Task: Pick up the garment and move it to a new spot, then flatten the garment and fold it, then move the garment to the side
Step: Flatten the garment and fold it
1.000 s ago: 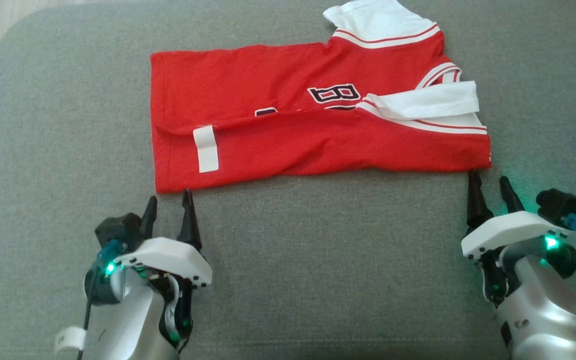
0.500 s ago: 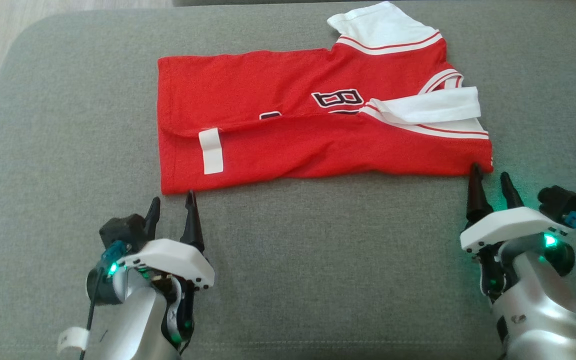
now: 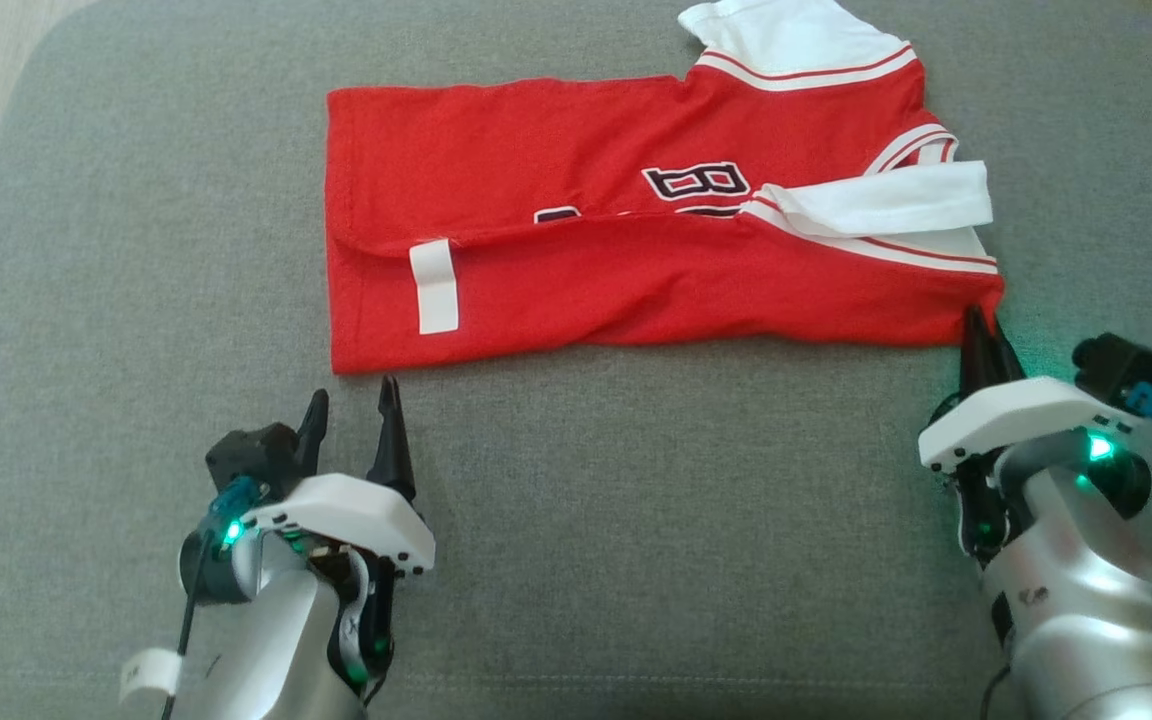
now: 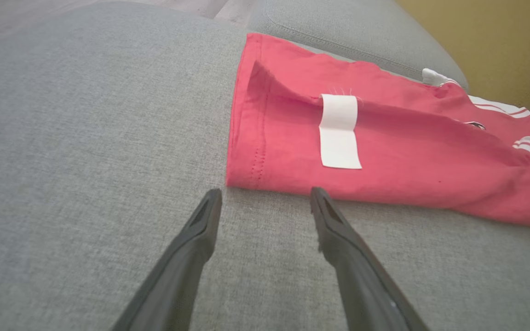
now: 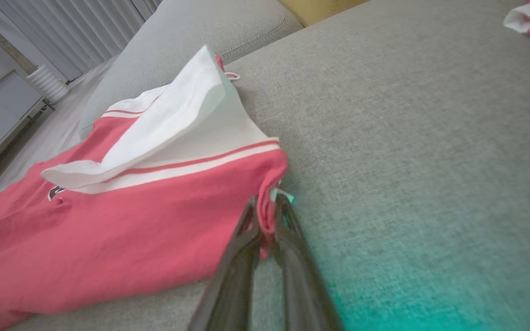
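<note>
Evidently, right pincer point(image 5: 267, 203) pinches garment point(image 5: 131, 216) corner.

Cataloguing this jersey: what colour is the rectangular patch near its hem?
The patch is white, on the red jersey; clearest in the left wrist view.

Shirt point(image 3: 636, 200): red jersey, white sleeves edged with red stripes, dark number print on chest, white label point(image 3: 434, 286) near hem. Folded lengthwise, near side laid in to about the middle, fold edge running left to right. Lies flat on grey sofa cushion point(image 3: 636, 520), hem left, collar right. Near sleeve point(image 3: 886, 205) folded across top at right; far sleeve point(image 3: 786, 35) sticks out at far right. Near right corner bunched, pinched between fingers of right tool point(image 3: 981, 325).
</note>
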Tool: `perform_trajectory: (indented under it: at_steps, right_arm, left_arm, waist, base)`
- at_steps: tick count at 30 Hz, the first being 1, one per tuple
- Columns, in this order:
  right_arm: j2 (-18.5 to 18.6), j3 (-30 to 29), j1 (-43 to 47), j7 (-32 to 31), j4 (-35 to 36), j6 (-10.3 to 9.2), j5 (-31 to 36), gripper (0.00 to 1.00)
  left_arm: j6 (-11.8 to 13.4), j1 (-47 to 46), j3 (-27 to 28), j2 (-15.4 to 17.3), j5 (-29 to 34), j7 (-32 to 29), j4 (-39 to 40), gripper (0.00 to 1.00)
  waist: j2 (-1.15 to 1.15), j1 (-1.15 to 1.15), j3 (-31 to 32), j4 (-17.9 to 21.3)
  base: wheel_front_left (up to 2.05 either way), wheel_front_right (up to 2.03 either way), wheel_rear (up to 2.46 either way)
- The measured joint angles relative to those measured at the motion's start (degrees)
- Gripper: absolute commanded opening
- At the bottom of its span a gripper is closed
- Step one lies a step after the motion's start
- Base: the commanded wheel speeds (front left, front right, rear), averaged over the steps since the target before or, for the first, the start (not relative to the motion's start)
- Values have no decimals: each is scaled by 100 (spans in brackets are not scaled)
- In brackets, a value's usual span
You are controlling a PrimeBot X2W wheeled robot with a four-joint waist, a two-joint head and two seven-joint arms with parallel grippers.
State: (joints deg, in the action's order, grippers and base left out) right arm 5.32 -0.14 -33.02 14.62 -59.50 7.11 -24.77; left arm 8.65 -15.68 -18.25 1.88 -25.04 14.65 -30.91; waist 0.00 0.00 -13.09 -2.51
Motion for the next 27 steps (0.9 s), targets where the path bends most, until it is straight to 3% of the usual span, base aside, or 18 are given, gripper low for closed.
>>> perform_trajectory:
  at_steps: [10,17,27]
  right_arm:
    - [59,164,-60,0,263,0,-2,0]
    - [56,301,-59,1,584,0,-99,0]
    - [36,520,-57,1,1062,0,-265,0]
  left_arm:
    - [-12,-87,20,-1,-149,0,-77,100]
    - [-63,-263,270,-2,-806,0,-2,100]
    - [-27,-658,230,4,-804,23,-794,100]
  waist:
    - [0,0,-37,78]
    - [0,0,-145,191]
    - [0,0,-275,394]
  base:
    - [0,0,0]
    - [0,0,0]
    - [0,0,0]
